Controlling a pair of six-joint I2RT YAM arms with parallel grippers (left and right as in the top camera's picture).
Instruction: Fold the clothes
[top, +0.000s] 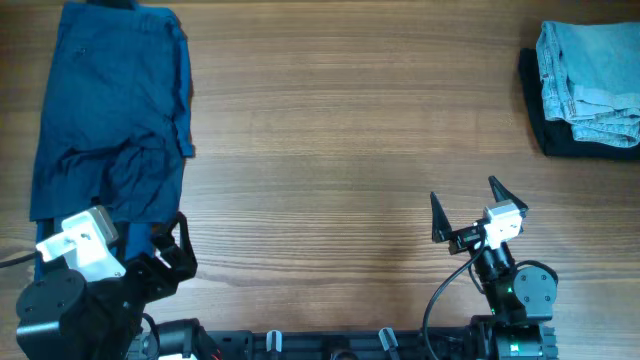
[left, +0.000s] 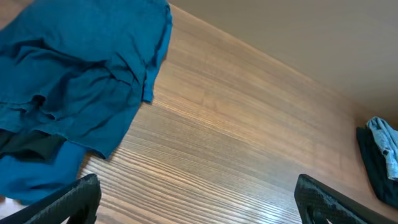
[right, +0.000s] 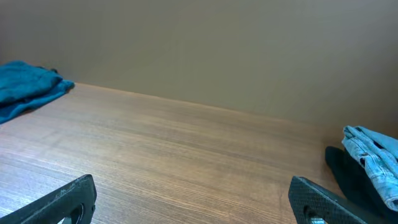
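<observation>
A blue garment (top: 110, 110) lies spread and rumpled at the far left of the wood-grain worktop (top: 330, 140), reaching from the far edge toward the near left corner. Its near part is bunched into folds, with a darker patch showing under one flap in the left wrist view (left: 74, 74). Just beside its near right edge hangs the left pincer (top: 168, 232), its jaws wide apart with nothing between them; it does not touch the cloth. Well to the right, near the front edge, the right pincer (top: 463, 195) is likewise spread wide and holds nothing (right: 194, 193). At the far right, pale denim shorts (top: 590, 80) lie folded on top of a folded dark garment (top: 545, 120), whose left and near edges stick out beneath.
</observation>
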